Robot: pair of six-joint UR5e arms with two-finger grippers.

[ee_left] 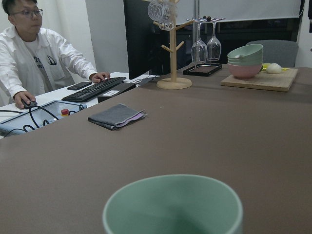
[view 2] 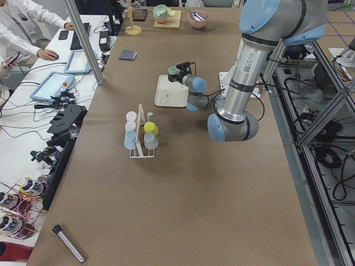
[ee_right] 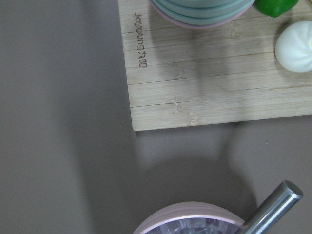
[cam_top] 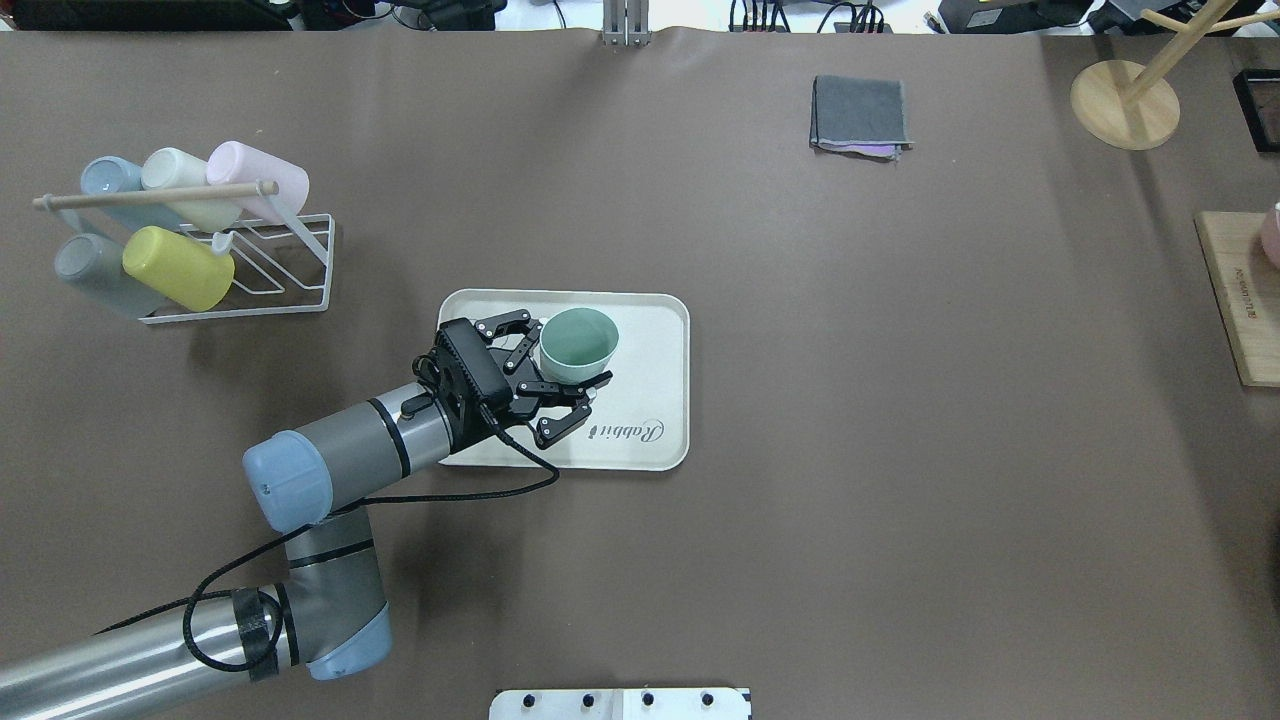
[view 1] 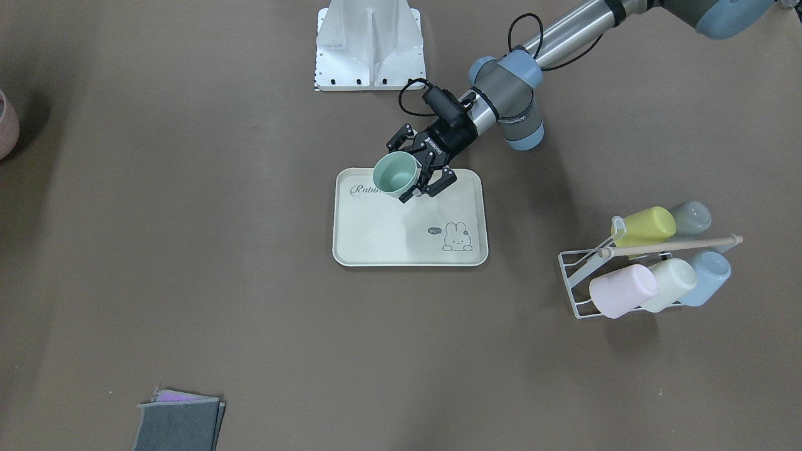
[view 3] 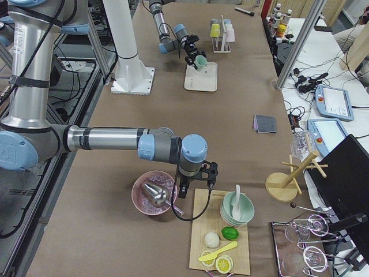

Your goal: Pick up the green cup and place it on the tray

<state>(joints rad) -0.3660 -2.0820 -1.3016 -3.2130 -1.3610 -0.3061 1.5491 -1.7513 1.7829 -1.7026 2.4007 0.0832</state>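
The green cup (view 1: 396,174) is a pale mint tumbler, mouth up, held in my left gripper (view 1: 401,178) over the near-robot part of the cream "Rabbit" tray (view 1: 388,244). In the overhead view the gripper (cam_top: 570,357) has a finger on each side of the cup (cam_top: 578,345) above the tray (cam_top: 655,330). The cup's shadow falls on the tray. The cup's rim (ee_left: 173,204) fills the bottom of the left wrist view. My right gripper (view 3: 193,186) hangs far off by a pink bowl (view 3: 153,193); it is open.
A white wire rack (cam_top: 240,285) with several pastel cups, one yellow-green (cam_top: 178,268), stands to the tray's left. A folded grey cloth (cam_top: 860,115) lies at the back. A wooden board (cam_top: 1240,300) and a wooden stand (cam_top: 1125,100) are at the far right.
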